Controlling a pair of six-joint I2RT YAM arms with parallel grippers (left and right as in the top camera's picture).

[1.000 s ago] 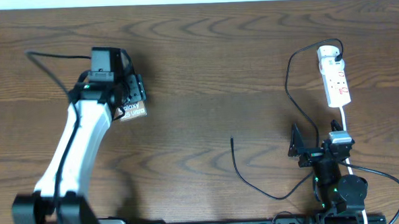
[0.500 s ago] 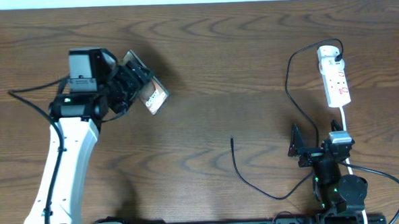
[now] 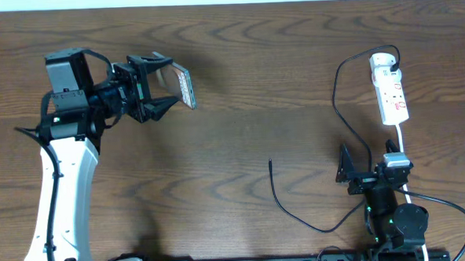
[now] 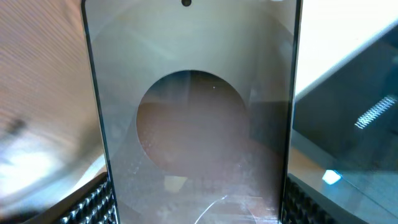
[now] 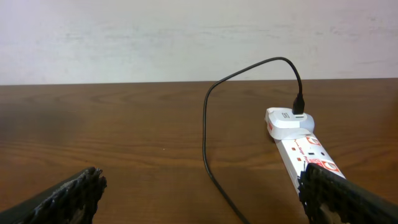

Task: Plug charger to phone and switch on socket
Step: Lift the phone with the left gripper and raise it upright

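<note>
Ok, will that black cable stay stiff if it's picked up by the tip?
Probably floppy: the cable lies in loose curves. It looks thin and light, so its tip may droop from a grip. Its far end is plugged in at the socket, so a hard pull might drag that.

Robot lab bench: wood-grain table (image 3: 239, 91), plain white wall (image 5: 155, 37), left arm (image 3: 62, 185), right arm (image 3: 389, 210) based at near edge.
</note>
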